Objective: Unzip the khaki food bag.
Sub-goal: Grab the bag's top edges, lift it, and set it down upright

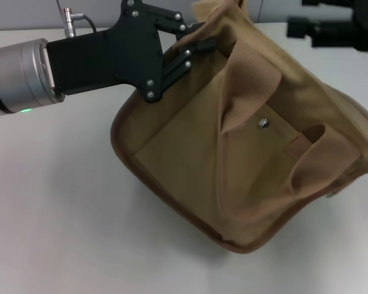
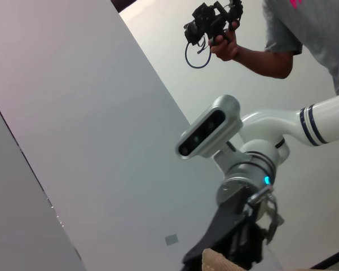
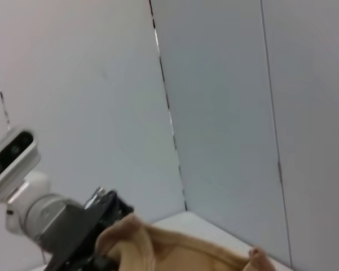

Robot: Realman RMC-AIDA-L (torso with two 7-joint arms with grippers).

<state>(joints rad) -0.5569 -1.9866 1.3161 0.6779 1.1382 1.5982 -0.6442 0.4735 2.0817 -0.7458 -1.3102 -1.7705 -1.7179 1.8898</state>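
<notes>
A white table (image 1: 61,202) spreads plain and pale across the near side. Behind it stand grey wall panels (image 3: 214,101), thin dark seams running between them. Off at the far side, a person in a grey shirt (image 2: 310,34) holds up a black camera rig (image 2: 211,22), a cable looping beneath it.

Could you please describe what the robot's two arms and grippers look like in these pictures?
The left gripper is flat black plates with silver screws on a silver metal wrist with a green light and a grey cable. The right gripper is black too, under a silver wrist with a blue light, a silver camera pod and a white arm with dark rings.
</notes>
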